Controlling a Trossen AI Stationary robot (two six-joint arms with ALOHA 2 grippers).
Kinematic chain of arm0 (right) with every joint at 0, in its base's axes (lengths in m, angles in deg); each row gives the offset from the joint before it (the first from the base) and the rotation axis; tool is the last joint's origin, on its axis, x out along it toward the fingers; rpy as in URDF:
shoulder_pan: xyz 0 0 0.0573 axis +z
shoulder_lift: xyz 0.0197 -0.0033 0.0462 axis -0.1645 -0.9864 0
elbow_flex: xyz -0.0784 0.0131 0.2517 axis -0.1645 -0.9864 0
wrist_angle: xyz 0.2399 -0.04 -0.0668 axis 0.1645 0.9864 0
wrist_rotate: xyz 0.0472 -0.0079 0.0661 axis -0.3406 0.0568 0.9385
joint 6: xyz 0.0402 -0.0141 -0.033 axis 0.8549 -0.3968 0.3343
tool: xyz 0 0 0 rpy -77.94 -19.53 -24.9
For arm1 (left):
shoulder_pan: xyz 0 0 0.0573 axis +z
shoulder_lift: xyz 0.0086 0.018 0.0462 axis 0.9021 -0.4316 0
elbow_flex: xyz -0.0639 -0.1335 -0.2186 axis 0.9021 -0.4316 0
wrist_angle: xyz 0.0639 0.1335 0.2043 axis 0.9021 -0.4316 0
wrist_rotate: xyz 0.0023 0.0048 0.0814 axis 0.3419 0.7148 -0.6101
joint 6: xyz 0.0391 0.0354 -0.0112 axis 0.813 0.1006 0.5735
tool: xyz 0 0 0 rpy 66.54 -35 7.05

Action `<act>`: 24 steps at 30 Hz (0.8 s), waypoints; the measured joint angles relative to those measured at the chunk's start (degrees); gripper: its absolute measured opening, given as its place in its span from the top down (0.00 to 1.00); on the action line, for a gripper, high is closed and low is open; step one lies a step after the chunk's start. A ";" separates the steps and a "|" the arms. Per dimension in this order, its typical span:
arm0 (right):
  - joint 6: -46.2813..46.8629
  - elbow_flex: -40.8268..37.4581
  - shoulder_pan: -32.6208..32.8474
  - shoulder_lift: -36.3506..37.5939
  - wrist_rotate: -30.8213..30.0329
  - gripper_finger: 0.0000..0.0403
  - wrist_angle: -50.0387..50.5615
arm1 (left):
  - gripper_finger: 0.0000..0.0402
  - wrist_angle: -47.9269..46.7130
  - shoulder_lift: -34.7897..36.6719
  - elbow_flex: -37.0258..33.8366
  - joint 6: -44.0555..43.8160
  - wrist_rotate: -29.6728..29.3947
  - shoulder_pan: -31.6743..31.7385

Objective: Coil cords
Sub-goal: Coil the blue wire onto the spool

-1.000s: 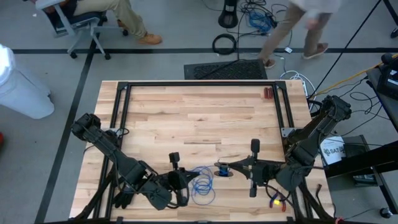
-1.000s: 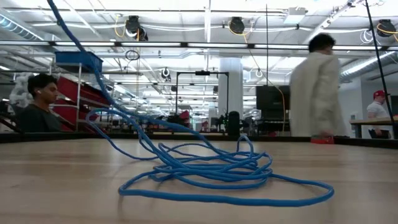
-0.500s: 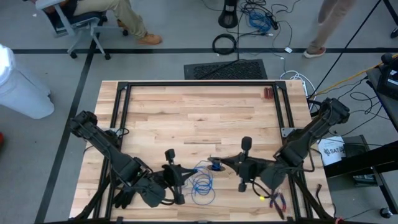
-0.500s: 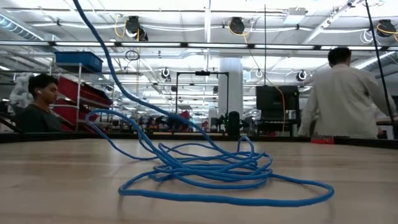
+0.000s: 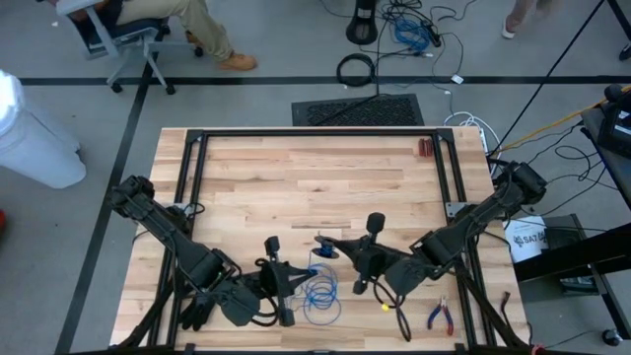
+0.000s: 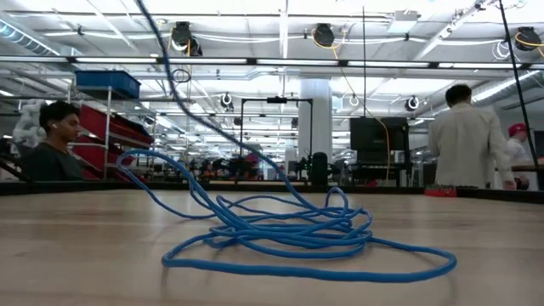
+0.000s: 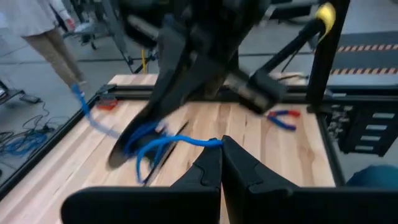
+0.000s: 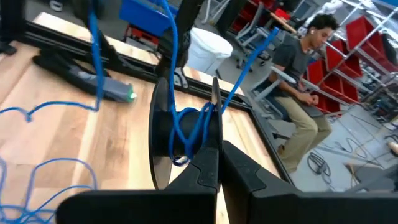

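Surface (image 5: 296, 177) winding is judged underway: right claw (image 5: 326, 245), shut on spool (image 8: 180, 134), beside cord (image 5: 320, 293), left claw (image 5: 292, 279) shut nearby; further wraps needed.

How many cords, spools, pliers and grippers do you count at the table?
blue cord: 1
black spool: 1
red-handled pliers: 1
grippers: 2, the left gripper and the right gripper
Total: 5
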 joint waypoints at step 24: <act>-1.25 0.00 -0.71 -1.65 3.51 1.00 -7.78 | 1.00 8.38 -6.05 0.00 3.40 10.36 6.50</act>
